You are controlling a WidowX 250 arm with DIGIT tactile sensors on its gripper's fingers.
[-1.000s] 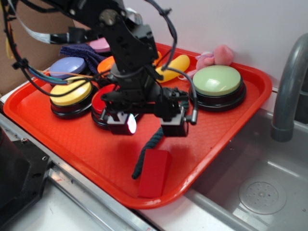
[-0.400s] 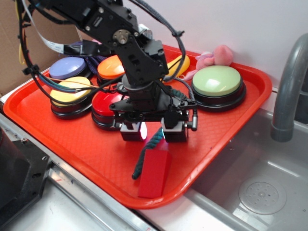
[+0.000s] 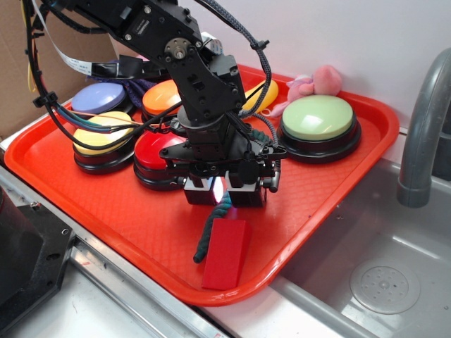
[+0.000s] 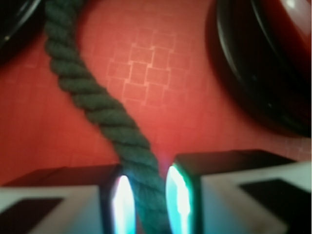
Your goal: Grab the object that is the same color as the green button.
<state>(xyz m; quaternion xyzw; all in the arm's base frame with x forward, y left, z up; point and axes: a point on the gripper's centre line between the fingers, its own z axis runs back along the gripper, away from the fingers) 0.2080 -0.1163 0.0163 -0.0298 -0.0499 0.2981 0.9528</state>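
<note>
— Where is the dark green rope [image 3: 213,227] found?

— It is laid on the floor of the red tray [image 3: 106,204], running from between the fingers of the gripper [image 3: 221,192] down to the near rim side, where its lower stretch lies just beside a red block [image 3: 225,253] and seems to touch its left edge. In the wrist view the rope [image 4: 105,117] is seen passing straight into the narrow gap between the two fingertips [image 4: 192,192].

— Is it gripped?

— The jaws are drawn nearly together with the rope between them and the pads [image 4: 119,200] at its sides; firm contact cannot be told for certain.

— What is placed around the rope?

— Behind it a red dome button [image 3: 156,149] is set, partly hidden by the arm. Further behind are a yellow button [image 3: 102,134], an orange one [image 3: 163,95] and a lilac one [image 3: 99,98]. The pale green button [image 3: 318,118] is well apart, toward the tray's far right corner, with a pink soft toy [image 3: 320,81] beyond it. A yellow banana-like piece [image 3: 259,95] is partly covered by the arm.

— How is the arm posed?

— It is reached in from the far left and bent downward, the gripper pointed at the tray floor.
</note>
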